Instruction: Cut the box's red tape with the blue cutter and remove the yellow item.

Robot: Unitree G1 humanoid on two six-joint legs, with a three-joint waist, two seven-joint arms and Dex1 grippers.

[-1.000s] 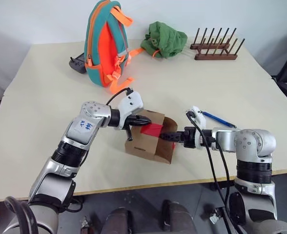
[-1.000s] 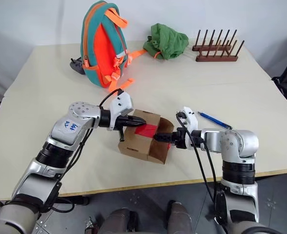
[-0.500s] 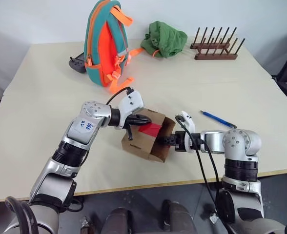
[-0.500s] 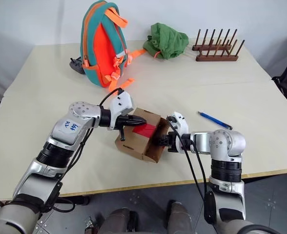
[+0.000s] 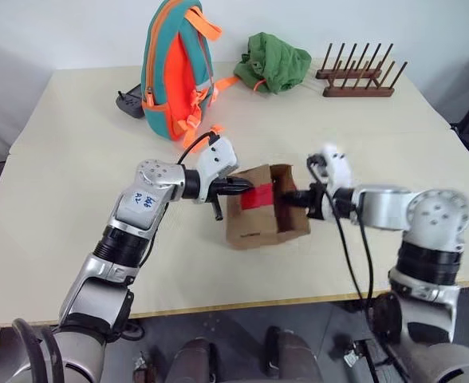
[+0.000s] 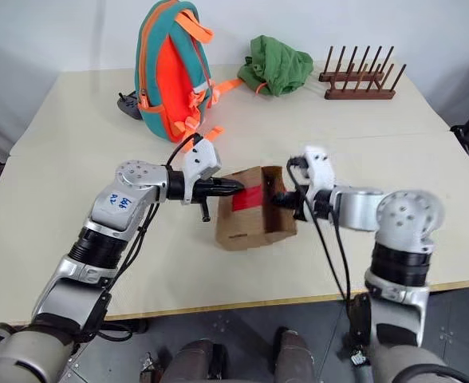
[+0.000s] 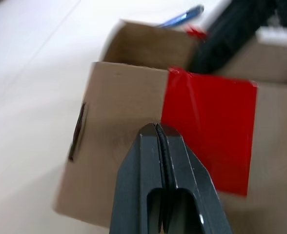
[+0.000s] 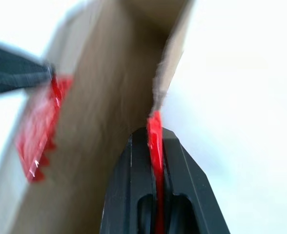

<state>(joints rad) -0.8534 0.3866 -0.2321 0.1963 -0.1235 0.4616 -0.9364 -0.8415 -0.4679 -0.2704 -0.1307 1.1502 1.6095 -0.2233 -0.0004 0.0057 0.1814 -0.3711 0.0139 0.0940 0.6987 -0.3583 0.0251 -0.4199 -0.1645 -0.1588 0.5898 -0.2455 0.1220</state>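
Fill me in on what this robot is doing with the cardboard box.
The robot is opening the box on the table. Its right gripper is shut on a flap edge carrying a strip of the red tape. The left gripper, also shut, presses its tips on the taped flap. One flap stands open. The blue cutter lies on the table beyond the box.

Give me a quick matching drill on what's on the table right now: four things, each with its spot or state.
Things:
1. box
2. right pincer
3. backpack
4. left pincer

States:
A. shut, tips on the red tape
B. standing at the table's far side
C. shut on a flap edge with red tape
D. between both pincers, one flap open

Pairs: 1-D, 2-C, 3-B, 4-A
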